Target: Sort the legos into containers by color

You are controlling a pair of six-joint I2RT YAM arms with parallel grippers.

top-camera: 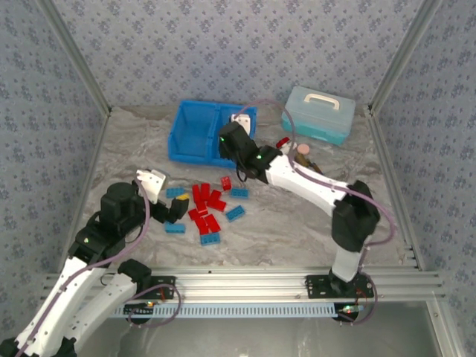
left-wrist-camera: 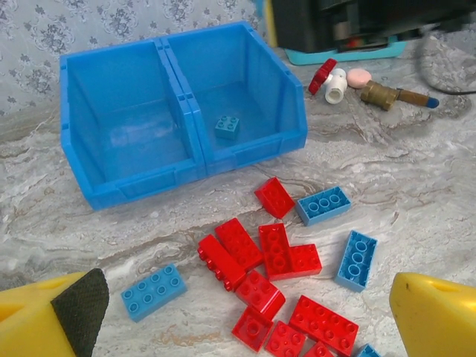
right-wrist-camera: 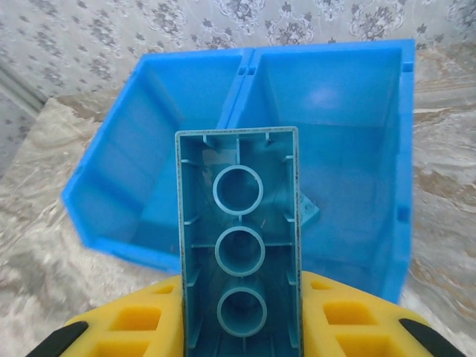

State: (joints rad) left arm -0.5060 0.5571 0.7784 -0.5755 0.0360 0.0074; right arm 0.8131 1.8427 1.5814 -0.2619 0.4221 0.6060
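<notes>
Right fingers [right-wrist-camera: 126, 323] are clamping 1 light blue lego [right-wrist-camera: 238, 245] on end, holding it over the blue bin [right-wrist-camera: 149, 149] near its divider [right-wrist-camera: 239, 82]. Another blue brick [left-wrist-camera: 227, 127] is lying in the right compartment. Left fingers [left-wrist-camera: 431, 312] are standing wide and empty above scattered red legos [left-wrist-camera: 275, 249] and blue legos [left-wrist-camera: 323, 204] on the surface [left-wrist-camera: 416, 171].

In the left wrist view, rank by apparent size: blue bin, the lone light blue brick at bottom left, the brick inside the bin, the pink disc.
1. blue bin
2. lone light blue brick
3. brick inside the bin and pink disc look about alike; both sit farther from the camera, so unranked.
</notes>
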